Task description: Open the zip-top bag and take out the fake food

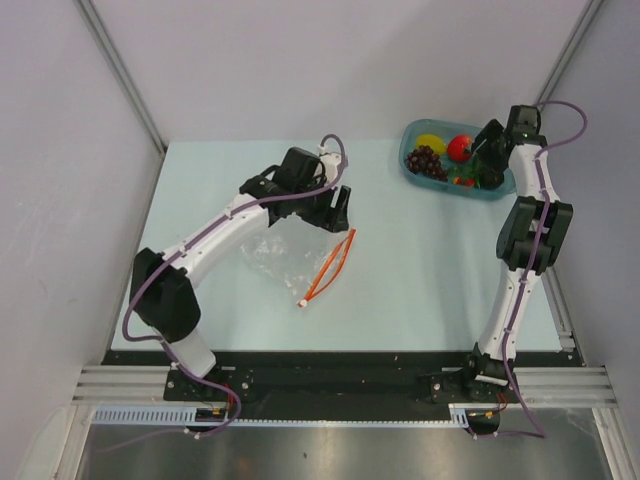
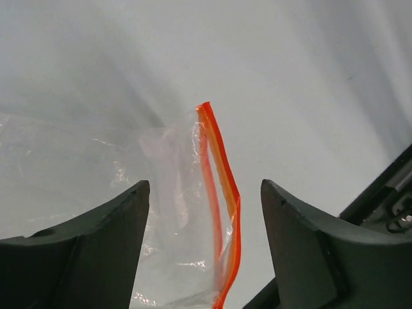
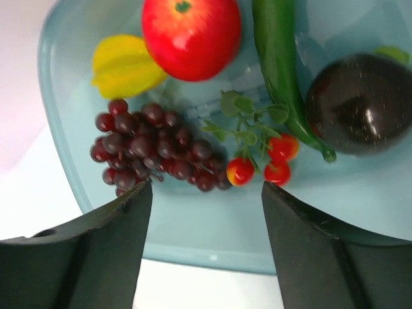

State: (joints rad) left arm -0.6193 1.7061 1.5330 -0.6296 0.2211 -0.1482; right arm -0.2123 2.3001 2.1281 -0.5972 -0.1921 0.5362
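Observation:
The zip-top bag (image 1: 283, 258) lies flat and see-through on the table, its orange-red zipper strip (image 1: 334, 262) running diagonally. My left gripper (image 1: 340, 220) hovers open high above the table near the strip's far end; in the left wrist view the bag (image 2: 170, 199) and strip (image 2: 223, 193) lie between the spread fingers, untouched. The fake food sits in a teal tray (image 1: 487, 194): red fruit (image 3: 191, 35), yellow piece (image 3: 125, 64), purple grapes (image 3: 151, 148), green vegetable (image 3: 277, 64), dark round one (image 3: 360, 103), small red tomatoes (image 3: 264, 161). My right gripper (image 3: 206, 185) is open over the tray, holding nothing.
The tray (image 3: 212, 241) stands at the table's back right corner, close to the right wall. A black rail (image 1: 340, 370) with both arm bases runs along the near edge. Grey walls close in the left, right and back.

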